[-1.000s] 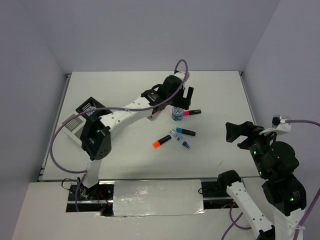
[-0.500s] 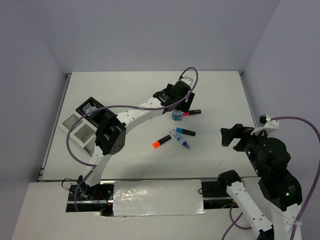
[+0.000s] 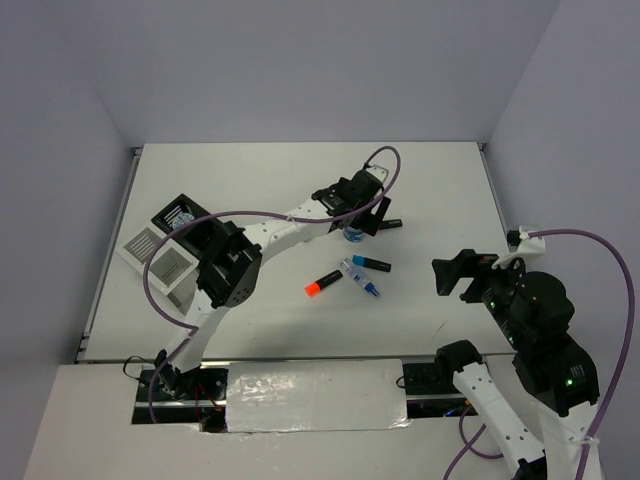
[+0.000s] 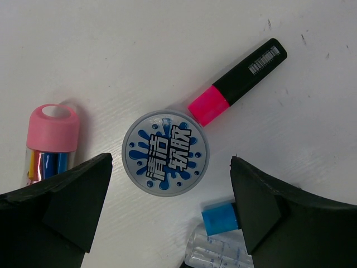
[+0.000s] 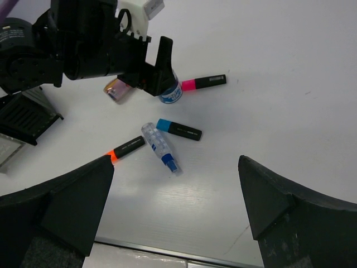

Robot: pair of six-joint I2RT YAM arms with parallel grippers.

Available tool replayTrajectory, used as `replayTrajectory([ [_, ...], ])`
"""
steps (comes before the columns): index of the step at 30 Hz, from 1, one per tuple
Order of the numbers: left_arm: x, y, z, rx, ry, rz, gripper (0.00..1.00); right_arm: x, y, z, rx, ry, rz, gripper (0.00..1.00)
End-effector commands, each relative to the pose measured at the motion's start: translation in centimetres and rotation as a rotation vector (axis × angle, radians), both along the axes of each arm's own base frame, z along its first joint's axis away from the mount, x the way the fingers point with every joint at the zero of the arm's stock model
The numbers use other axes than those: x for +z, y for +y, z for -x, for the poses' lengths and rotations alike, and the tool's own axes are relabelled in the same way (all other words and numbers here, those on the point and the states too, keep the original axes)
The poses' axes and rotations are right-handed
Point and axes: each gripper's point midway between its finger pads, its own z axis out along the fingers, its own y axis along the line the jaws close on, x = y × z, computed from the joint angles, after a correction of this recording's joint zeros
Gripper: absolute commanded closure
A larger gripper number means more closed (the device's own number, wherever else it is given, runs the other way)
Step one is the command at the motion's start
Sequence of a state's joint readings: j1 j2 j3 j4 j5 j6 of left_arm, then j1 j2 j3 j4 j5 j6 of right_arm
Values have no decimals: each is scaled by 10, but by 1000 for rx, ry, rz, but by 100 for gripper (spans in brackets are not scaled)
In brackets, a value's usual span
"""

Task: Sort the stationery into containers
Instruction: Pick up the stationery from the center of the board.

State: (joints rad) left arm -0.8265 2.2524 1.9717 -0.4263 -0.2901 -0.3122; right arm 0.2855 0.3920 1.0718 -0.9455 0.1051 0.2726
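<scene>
- Your left gripper (image 3: 362,213) hangs low over the round blue-white roll (image 4: 165,152). Its fingers are apart, one on each side of the roll, with a gap showing on both sides in the wrist view.
- The roll stands on the table (image 3: 250,180) with its lid up, showing a blue splash print and white characters.
- The pink-cap marker (image 4: 237,82) lies flat, and seen from above its cap end is right against the roll's rim.
- The pink-capped cylinder (image 4: 51,142) lies just beside the roll on the opposite side, not touching it. Coloured bits show through its clear body.
- The blue-cap marker (image 4: 220,216) and a clear tube (image 5: 160,147) with a blue end lie near the roll, on the side toward the arm bases. The orange-cap marker (image 3: 323,282) is just beside them.
- The organizer (image 3: 165,245) sits by the table's left edge, well apart from the loose items. Its black box is on the far side and the white-grey slotted boxes are nearer you.
- Your right gripper (image 3: 452,272) is in the air over the table's right side. Its fingers are wide apart with nothing between them, and it faces the loose items.
</scene>
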Motion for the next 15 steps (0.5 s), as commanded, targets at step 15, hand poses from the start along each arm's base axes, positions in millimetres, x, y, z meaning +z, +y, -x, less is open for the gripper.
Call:
replayTrajectory([
  [15,-15,-8,-17,0,-47,-24,27,0,12,-9,66,-18,14,0],
])
